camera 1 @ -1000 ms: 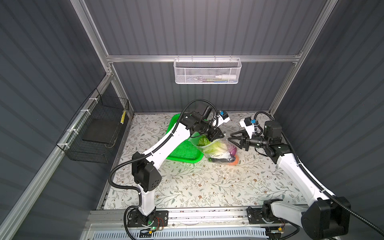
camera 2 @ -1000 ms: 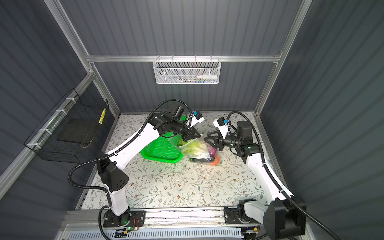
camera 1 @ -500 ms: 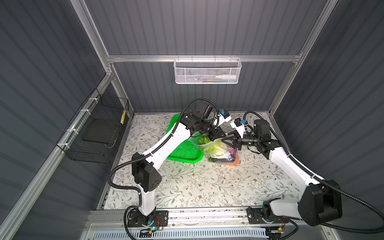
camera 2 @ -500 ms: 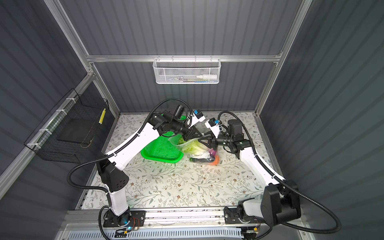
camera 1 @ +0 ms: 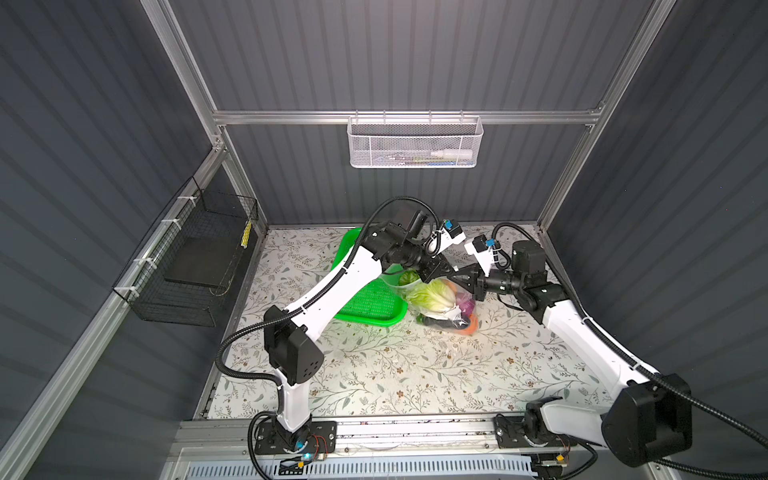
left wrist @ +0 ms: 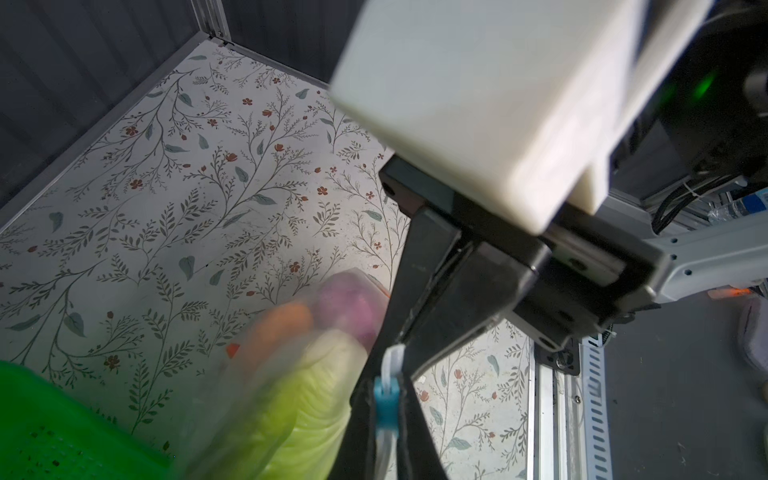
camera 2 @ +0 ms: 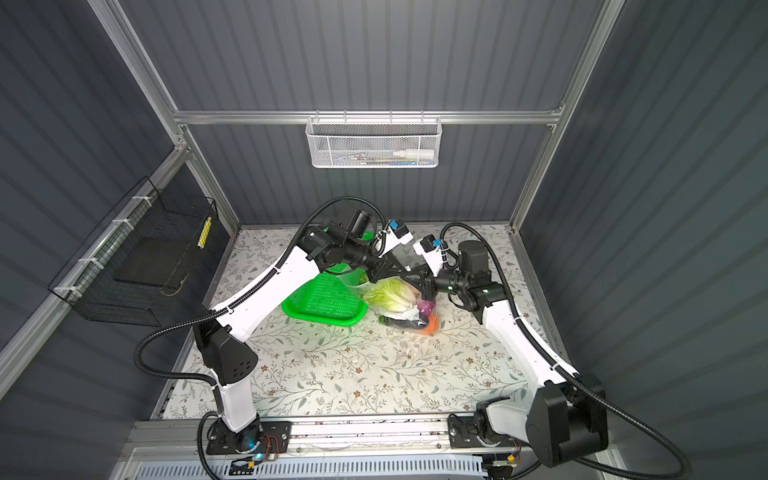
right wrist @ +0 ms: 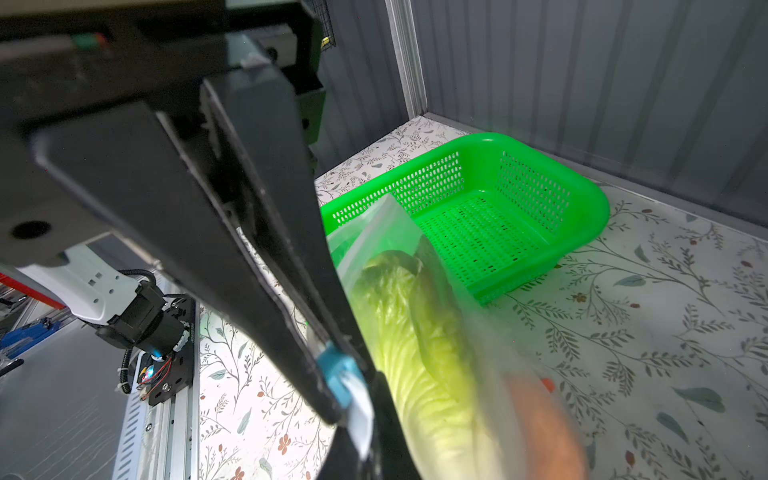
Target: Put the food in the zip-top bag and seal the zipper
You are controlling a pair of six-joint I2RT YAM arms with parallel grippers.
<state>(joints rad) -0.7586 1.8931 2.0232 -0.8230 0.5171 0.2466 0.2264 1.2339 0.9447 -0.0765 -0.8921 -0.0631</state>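
Pinching one zipper [left wrist: 386,401] (two grippers [left wrist: 387,432] [left wrist: 404,347])

1. Lit evenly from overhead in both top views; only faint, soft shadows on the tabletop [camera 1: 415,374].
2. Dim along the dark walls [camera 1: 104,124]; out of focus on the near white housing [left wrist: 478,104] in the left wrist view.
3. Smeared by motion blur across the zip-top bag [left wrist: 291,395] in both wrist views; crisp at the tabletop, and at the basket [right wrist: 519,216] in the right one.

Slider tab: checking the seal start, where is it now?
In both wrist views, the light-blue slider tab sits on the bag's zipper edge, where the left gripper and right gripper meet.
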